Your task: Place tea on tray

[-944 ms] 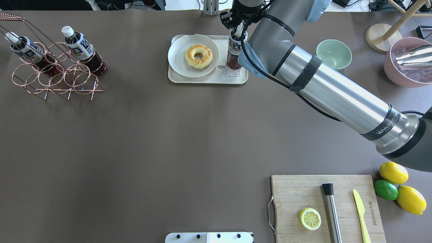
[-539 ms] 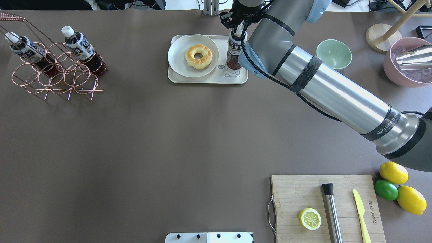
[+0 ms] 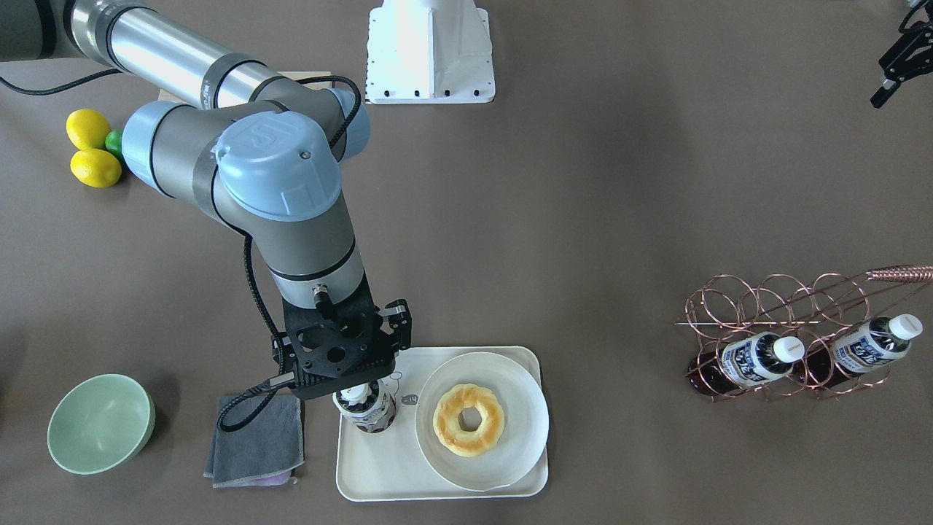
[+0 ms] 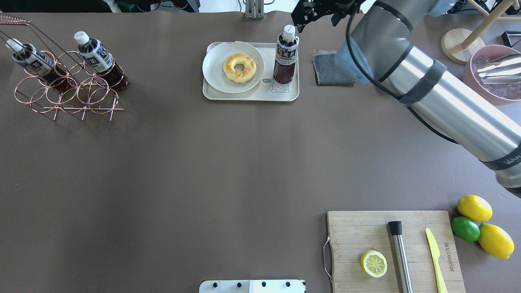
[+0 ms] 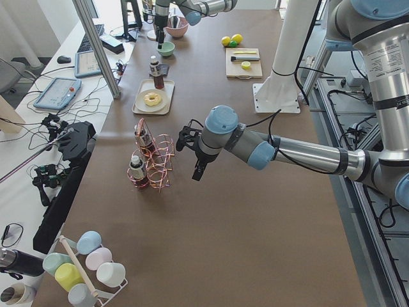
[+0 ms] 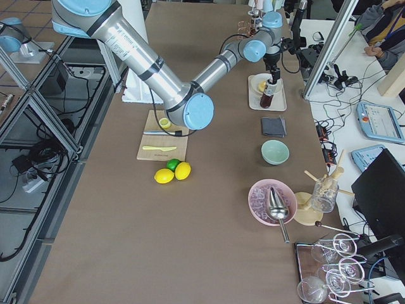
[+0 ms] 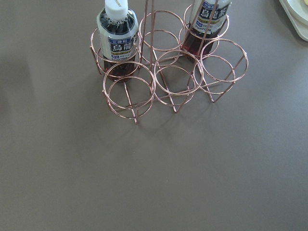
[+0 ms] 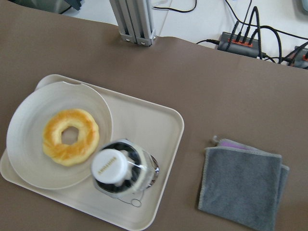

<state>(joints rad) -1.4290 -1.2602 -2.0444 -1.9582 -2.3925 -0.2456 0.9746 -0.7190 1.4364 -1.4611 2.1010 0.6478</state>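
The tea [image 4: 285,57] stands upright on the right end of the cream tray [image 4: 252,96], next to its bear drawing. Nothing holds it. It also shows in the front view [image 3: 368,414] and from straight above in the right wrist view [image 8: 122,171], on the tray [image 8: 144,122]. My right gripper [image 4: 315,12] is raised above and just beyond the bottle, open and empty. Two like bottles [image 4: 95,55] [image 4: 32,61] stay in the copper wire rack [image 4: 69,95]. My left gripper [image 3: 893,73] hovers near the rack, partly cut off, and looks open and empty.
A round white plate [image 4: 215,77] with a doughnut [image 4: 239,68] fills the tray's left part. A folded grey cloth [image 4: 331,73] lies right of the tray. A green bowl [image 3: 100,423], a pink bowl [image 4: 488,87], a cutting board [image 4: 358,232] and lemons [image 4: 474,207] are on the right.
My right gripper has let go of the tea, risen and drawn back to the right. The bottle stays standing on the tray. The grey cloth now shows.
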